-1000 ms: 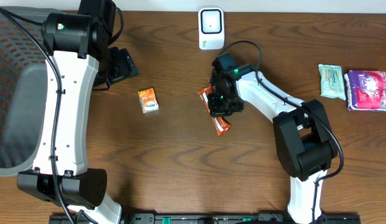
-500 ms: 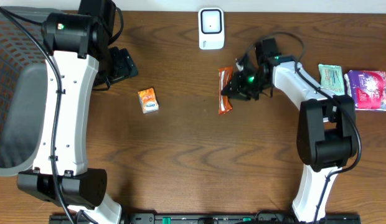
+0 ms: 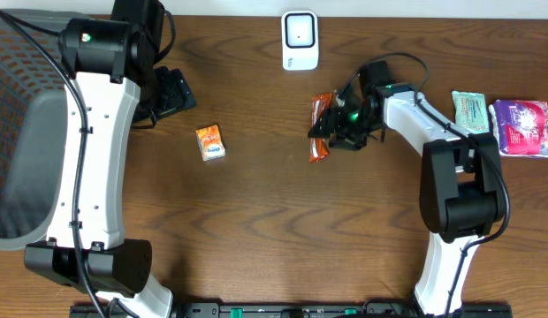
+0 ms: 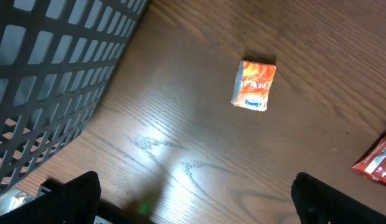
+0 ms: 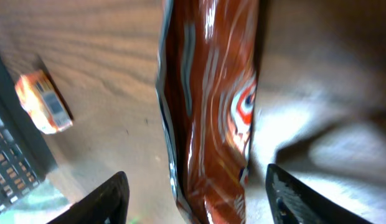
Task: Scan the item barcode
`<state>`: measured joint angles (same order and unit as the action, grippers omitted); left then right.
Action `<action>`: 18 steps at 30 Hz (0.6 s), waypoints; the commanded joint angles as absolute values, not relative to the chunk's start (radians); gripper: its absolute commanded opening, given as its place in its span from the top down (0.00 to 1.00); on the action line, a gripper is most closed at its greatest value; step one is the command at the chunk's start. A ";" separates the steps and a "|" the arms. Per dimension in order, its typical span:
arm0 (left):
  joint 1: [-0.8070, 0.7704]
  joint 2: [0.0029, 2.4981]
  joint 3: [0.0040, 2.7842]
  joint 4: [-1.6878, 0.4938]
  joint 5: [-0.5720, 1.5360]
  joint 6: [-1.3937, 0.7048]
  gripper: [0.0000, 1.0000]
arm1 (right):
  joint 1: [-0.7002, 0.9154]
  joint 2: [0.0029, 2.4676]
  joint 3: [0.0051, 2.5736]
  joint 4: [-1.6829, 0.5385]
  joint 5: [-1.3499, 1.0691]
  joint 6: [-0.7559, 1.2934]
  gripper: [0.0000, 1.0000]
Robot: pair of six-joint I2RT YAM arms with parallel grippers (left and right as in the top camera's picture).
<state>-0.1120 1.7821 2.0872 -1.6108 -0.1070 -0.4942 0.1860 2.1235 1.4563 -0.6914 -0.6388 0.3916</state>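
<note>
Since a second ago the orange-red snack wrapper (image 3: pixel 320 128) has gone from table centre, clamped in the right gripper (image 3: pixel 343 131), to a spot up-right; jaws now parted. Wrapper lies flat on the wooden table (image 3: pixel 256 221), long axis roughly top-to-bottom, below and slightly right of the white scanner (image 3: pixel 300 40), not touching it. Right wrist view: the fingers (image 5: pixel 109 199) stand either side of the wrapper, a gap on each side, nothing held. Small orange box (image 3: pixel 210 142) sits well left. Left gripper (image 4: pixel 193 199) spread wide, empty, near the dark basket (image 4: pixel 50 74). Green pack (image 3: pixel 471 115) and purple pack (image 3: pixel 522 128) far right.
</note>
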 commanded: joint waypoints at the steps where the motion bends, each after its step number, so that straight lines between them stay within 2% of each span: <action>1: -0.112 1.781 2.091 -1.664 -0.113 -0.495 0.02 | 0.164 2.125 1.476 -0.649 -0.626 0.408 0.28; 7: -0.112 1.781 2.091 -1.664 -0.113 -0.495 0.02 | 0.168 2.142 1.476 -0.565 -0.553 0.480 0.33; 10: -0.112 1.781 2.091 -1.664 -0.113 -0.495 0.02 | 0.177 2.166 1.476 -0.558 -0.555 0.486 0.41; 16: -0.112 1.781 2.091 -1.664 -0.113 -0.495 0.02 | 0.182 2.228 1.476 -0.597 -0.558 0.477 0.93; 17: -0.112 1.781 2.091 -1.664 -0.113 -0.495 0.02 | 0.182 2.228 1.476 -0.603 -0.558 0.469 0.98; 18: -0.112 1.781 2.091 -1.664 -0.113 -0.495 0.02 | 0.179 2.223 1.477 -0.613 -0.559 0.463 0.99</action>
<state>-0.1120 1.7821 2.0872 -1.6108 -0.1070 -0.4942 0.1772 2.1891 1.4734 -0.5861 -0.5835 0.4835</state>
